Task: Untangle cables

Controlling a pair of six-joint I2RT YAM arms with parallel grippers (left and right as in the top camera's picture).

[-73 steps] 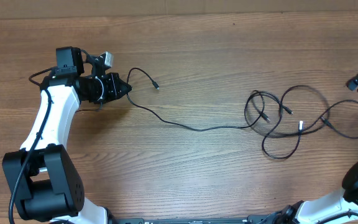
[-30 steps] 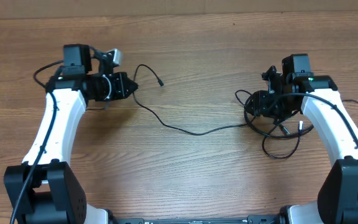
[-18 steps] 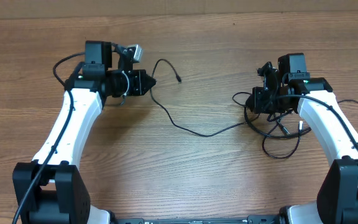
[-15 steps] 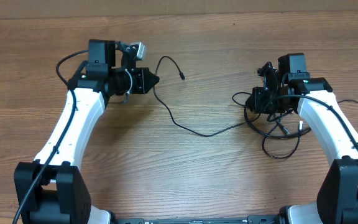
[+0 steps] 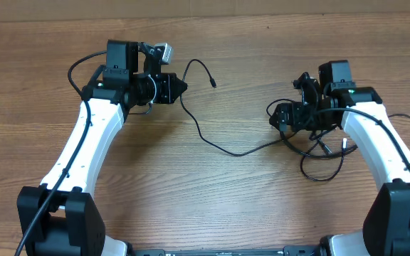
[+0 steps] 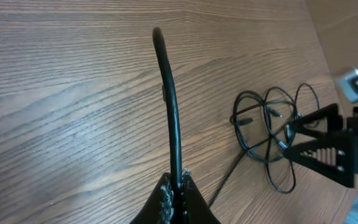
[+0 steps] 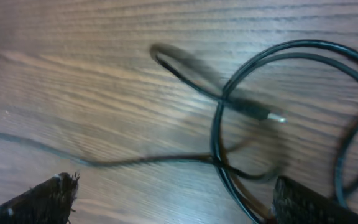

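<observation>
wooden table (image 5: 226, 213) carries the cables (image 5: 312, 151): one cable (image 5: 239, 153) is drawn out long and pinched between the closed fingers of the left gripper (image 5: 181, 87), its plug (image 5: 213, 84) free just beyond them, while the rest lie looped together between and under the wide-spread, empty fingers of the right gripper (image 5: 277, 118). judged early in the task, with one cable partly freed, its far end not yet out of the loops, and the others unsorted. against the earliest frame, the left gripper has carried its cable rightward, and the right gripper, then at the table edge, has come onto the loops and stayed open.
</observation>
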